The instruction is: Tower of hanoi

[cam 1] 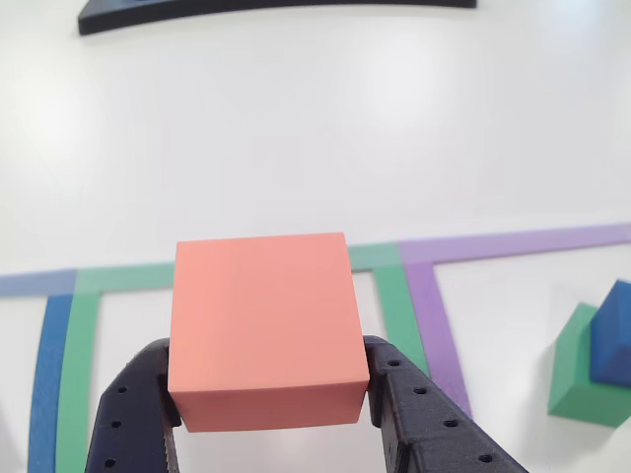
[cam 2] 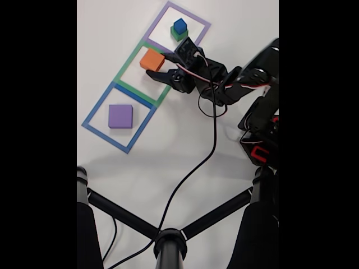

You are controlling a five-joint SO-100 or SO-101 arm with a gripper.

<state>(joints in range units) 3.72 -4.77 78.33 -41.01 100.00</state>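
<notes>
At the bottom of the other view, the dark blue two-finger gripper [cam 1: 271, 414] is clamping the salmon-orange square foam block [cam 1: 264, 325], its jaws pressing against the block's left and right sides and closed to the block's width. The block is sitting level between the fingers [cam 1: 414, 414], over the green tape outline [cam 1: 84, 325] on the white bench [cam 1: 315, 128]. To the left of the green outline a blue tape outline [cam 1: 49, 374] is showing, and to the right a purple tape outline [cam 1: 434, 325] is running up and then across toward the right edge. Inside the purple outline, near the right edge, the green square foam block [cam 1: 572, 379] is lying on the bench with the small blue foam cube [cam 1: 613, 340] resting on top of it. Farther back, at the top edge, a dark curved bar [cam 1: 246, 12] is lying on the bench.

In the fixed view, the gripper [cam 2: 159, 64] is reaching from the black arm [cam 2: 235, 84] on the right and is holding the salmon-orange block [cam 2: 152, 59] at the upper corner of the green outline [cam 2: 128, 85]. The green block [cam 2: 178, 35] with the blue cube [cam 2: 179, 25] on it is standing in the purple outline [cam 2: 196, 21], and the large purple square foam block [cam 2: 120, 116] is lying flat in the blue outline [cam 2: 98, 106], well apart from the others. A black cable [cam 2: 196, 162] is trailing down across the bench toward a black stand [cam 2: 168, 241].
</notes>
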